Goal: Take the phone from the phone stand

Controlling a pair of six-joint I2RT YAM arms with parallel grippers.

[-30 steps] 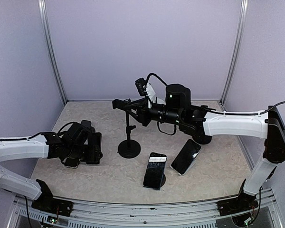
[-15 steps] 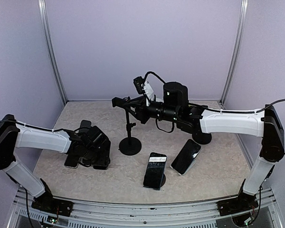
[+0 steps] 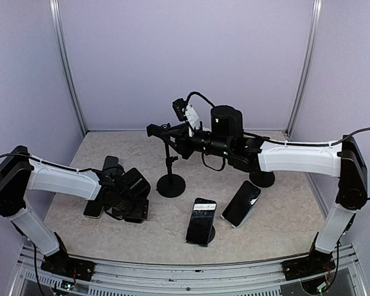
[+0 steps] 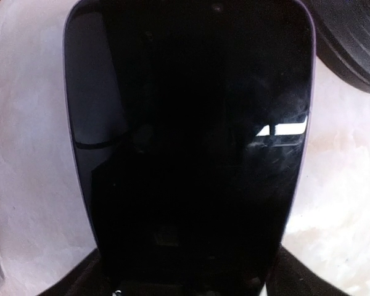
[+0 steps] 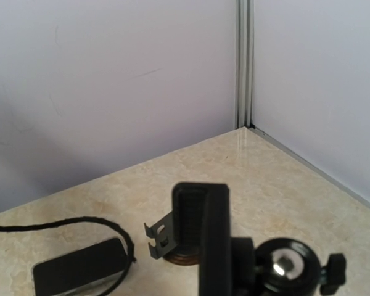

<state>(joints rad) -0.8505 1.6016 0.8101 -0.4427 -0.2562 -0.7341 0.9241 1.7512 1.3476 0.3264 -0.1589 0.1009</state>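
**Phone is off the stand and low under your left arm. Your right arm has the stand's head.**

From the left, a spare phone (image 3: 94,208) lies flat on the table (image 3: 172,246), just beside your left gripper (image 3: 134,208). The task phone (image 4: 188,148) sits right under that gripper, with its long axis running straight out from the hand. I cannot tell whether the jaws clasp it. Next comes the one phone stand (image 3: 169,161) with its clamp empty, and your right gripper (image 3: 174,134) is closed on its head, well apart from the task phone. Further right lean two propped phones (image 3: 201,225). That probably makes four phones, though the overhead view hides most of the one under the gripper.
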